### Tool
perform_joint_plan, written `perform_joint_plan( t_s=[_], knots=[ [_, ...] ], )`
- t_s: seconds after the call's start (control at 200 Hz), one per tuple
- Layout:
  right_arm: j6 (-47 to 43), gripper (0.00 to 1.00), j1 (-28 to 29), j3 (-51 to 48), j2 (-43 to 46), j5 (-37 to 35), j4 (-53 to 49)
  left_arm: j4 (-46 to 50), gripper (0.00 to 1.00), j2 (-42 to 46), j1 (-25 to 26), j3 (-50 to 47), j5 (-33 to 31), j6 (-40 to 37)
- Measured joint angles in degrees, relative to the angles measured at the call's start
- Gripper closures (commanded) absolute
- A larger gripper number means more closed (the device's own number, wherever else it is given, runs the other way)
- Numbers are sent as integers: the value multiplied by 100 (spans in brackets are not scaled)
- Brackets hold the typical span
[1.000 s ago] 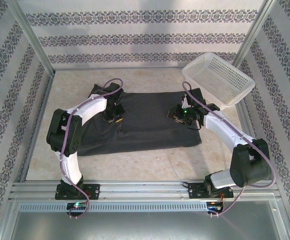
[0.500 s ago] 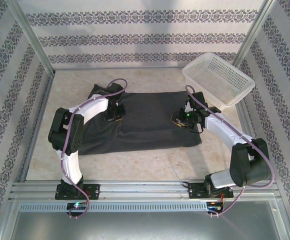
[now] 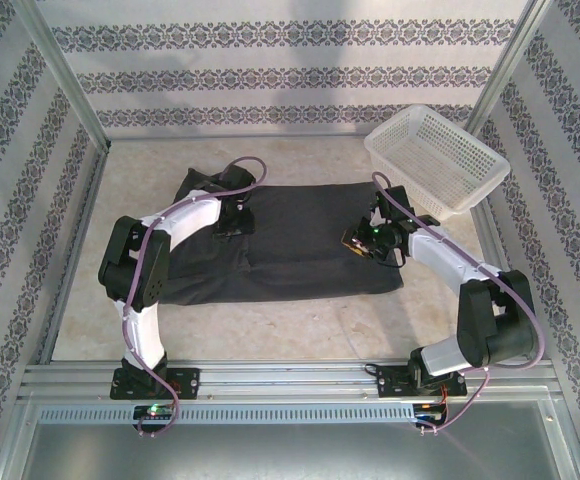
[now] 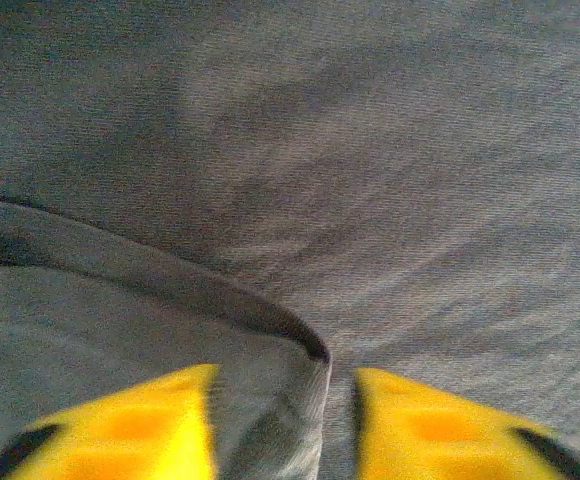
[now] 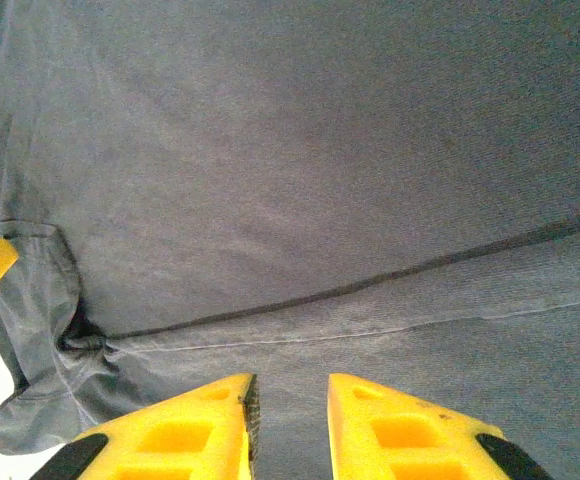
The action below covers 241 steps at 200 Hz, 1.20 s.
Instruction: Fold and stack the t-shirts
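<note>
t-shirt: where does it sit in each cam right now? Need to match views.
Top external: the t-shirt lies flat mid-table, under both grippers, near-left of the basket.
Left wrist: cloth across the picture, with a folded edge running down between the left gripper fingers.
Right wrist: cloth beyond the right gripper, bunched at lower left.
Shared landmark: the dark fold line across the cloth, though I cannot tell whether it is the same line in each view.

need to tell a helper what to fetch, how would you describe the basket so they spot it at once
Start with the pale table closed in by patterned walls and look to its far right corner. The basket stands there, a rectangular tub with open mesh sides. It is white hard plastic, while its only neighbour is a dark grey t-shirt lying flat across the middle of the table.
</note>
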<state>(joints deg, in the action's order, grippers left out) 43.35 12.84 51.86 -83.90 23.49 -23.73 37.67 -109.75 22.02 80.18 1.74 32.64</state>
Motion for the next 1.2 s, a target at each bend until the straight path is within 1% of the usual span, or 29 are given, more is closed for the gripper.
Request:
perform_joint_plan(
  t_s=[0.045, 0.11, 0.22, 0.29, 0.33, 0.415, 0.505, 0.625, 0.769, 0.899, 1.089, 1.204],
  knots=[
    [-2, 73, -35, 0, -15, 2, -2, 140, 39, 48, 0, -9, -133, 94],
    [-7, 72, -87, 0, -15, -11, -28, 293, 44, 299, -24, -138, -345, 310],
    [-22, 72, -247, 0, -15, -179, -212, 638, 54, 1298, -210, -697, -538, 800],
    [-20, 72, -356, 0, -17, -356, -376, 739, 58, 2065, -614, -1198, -496, 1161],
    [-20, 72, -411, 0, -24, -457, -472, 739, 59, 2481, -981, -1565, -400, 1390],
    [-4, 72, -474, 0, -114, -623, -616, 669, 62, 2940, -1698, -2323, -170, 1779],
    [24, 74, -483, 0, -339, -769, -745, 509, 64, 2872, -2103, -3016, 118, 2170],
    [98, 73, -483, 11, -673, -946, -951, 302, 66, 2518, -2288, -3523, 369, 2555],
    [201, 71, -485, 105, -1016, -1147, -1226, 127, 66, 2529, -2601, -3674, 428, 2887],
    [323, 71, -483, 243, -1224, -1226, -1434, -17, 65, 2640, -2868, -3810, 468, 2999],
    [356, 71, -426, 442, -1392, -1331, -1700, -68, 65, 2680, -2975, -3860, 577, 3051],
    [439, 71, -273, 404, -1351, -1421, -1840, -195, 65, 2918, -3084, -4068, 579, 3169]
  ],
)
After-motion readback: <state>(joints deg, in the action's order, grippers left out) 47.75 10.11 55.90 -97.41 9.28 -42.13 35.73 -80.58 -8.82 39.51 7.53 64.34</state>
